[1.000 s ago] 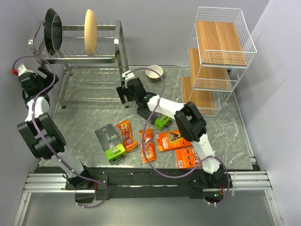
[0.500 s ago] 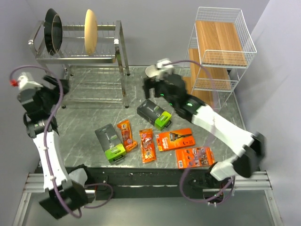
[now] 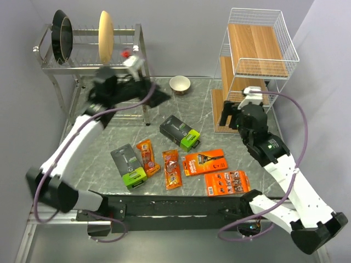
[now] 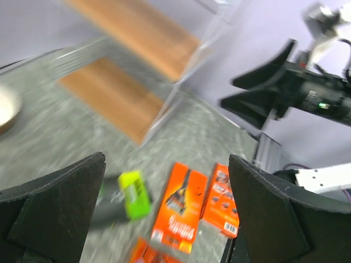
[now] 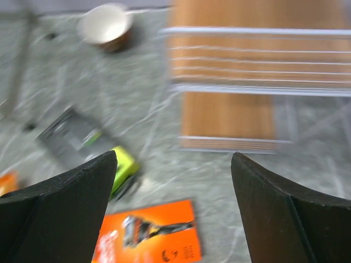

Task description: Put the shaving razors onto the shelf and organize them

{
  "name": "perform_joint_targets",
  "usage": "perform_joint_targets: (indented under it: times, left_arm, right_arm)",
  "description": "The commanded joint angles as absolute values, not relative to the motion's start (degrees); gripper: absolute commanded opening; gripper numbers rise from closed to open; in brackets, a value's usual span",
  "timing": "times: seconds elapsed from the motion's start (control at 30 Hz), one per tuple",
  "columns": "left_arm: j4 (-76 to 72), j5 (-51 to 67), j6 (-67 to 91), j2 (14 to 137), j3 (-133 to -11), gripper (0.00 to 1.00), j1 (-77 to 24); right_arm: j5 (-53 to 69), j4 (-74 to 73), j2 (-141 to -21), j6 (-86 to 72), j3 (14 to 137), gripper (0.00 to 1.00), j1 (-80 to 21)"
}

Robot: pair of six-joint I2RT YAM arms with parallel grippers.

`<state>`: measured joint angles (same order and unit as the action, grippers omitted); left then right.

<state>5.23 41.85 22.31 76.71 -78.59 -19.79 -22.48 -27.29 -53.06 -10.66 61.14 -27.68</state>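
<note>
So, with the jaws on both the left arm point(image 3: 82, 137) and right arm point(image 3: 274, 156) spread wide and empty, we should square the right over the grey box point(image 3: 179, 131) at centre, nearest the shelf point(image 3: 255, 49) at 2 o'clock, leaving the other razor packs point(image 3: 204, 162) on the table point(image 3: 109, 131) toward 6 o'clock.

Two dark grey boxes point(image 3: 179, 132), two flat orange cards point(image 3: 204, 162), two narrow orange blister packs point(image 3: 171, 169), one shelf point(image 3: 258, 49), one bowl point(image 3: 180, 84), three plates point(image 3: 105, 37).

Both arms have white links point(image 3: 71, 145), black joints and broad matte-black fingers point(image 5: 55, 213); purple cables point(image 3: 306, 131) run along them, one seemingly red-tipped.
</note>
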Motion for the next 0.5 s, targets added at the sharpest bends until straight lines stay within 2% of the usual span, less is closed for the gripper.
perform_joint_targets:
  times: [0.0,0.07,0.2,0.47]
  left_arm:
    - [1.78,39.82,18.45,86.89,-87.35,0.99,-27.5]
    - [0.44,38.94,22.57,90.16,-89.55,0.99,-28.47]
    - [-2.29,37.36,23.65,94.12,-91.4,0.99,-28.83]
    - [-0.09,32.61,17.67,90.62,-88.07,0.99,-28.83]
  right_arm:
    - [-26.62,-19.53,-51.42,-8.45,58.11,0.88,-25.14]
    - [-27.07,-12.79,-50.72,-5.38,56.43,0.84,-25.05]
    - [-29.7,-7.48,-51.68,-1.15,56.77,0.84,-25.05]
    - [-28.91,3.95,-52.54,7.82,55.9,0.82,-27.33]
